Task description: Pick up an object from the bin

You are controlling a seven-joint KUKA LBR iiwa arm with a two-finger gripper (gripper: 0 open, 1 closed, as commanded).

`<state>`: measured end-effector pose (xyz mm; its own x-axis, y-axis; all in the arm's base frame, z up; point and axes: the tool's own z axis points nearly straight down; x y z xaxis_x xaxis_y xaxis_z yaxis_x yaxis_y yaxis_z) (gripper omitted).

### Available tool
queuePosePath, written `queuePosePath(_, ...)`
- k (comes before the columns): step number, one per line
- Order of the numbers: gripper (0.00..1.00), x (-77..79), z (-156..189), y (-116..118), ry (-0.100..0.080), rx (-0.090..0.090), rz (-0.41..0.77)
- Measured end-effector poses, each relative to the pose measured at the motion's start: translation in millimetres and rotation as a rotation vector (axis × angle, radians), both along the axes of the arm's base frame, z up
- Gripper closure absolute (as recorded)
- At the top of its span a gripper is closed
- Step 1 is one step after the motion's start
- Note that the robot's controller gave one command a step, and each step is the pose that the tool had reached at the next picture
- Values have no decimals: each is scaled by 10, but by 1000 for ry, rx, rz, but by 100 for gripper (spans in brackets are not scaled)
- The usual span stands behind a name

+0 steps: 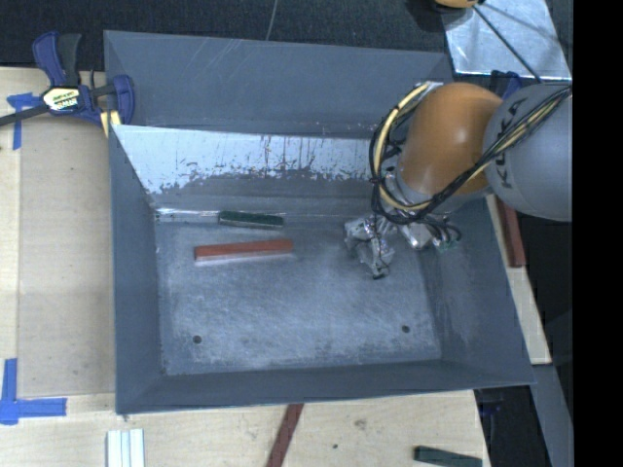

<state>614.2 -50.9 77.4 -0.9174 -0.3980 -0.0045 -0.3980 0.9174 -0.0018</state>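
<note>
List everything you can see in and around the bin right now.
bin: one, grey metal, middle of the view.
green stick: one, dark green, on the bin floor by the back wall, left of centre.
red bar: one, reddish brown, flat on the floor just in front of the green stick, apart from it.
green piece: one, dark green, outside the bin at the lower right; its kind is too small to tell.
gripper: one, metallic, low over the floor right of centre, apart from the green stick and the red bar.
arm: one, grey with an orange cover, reaching in from the right.
</note>
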Motion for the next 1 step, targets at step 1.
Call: queuePosePath(1, 100, -175, 367, -15, 5, 1, 87)
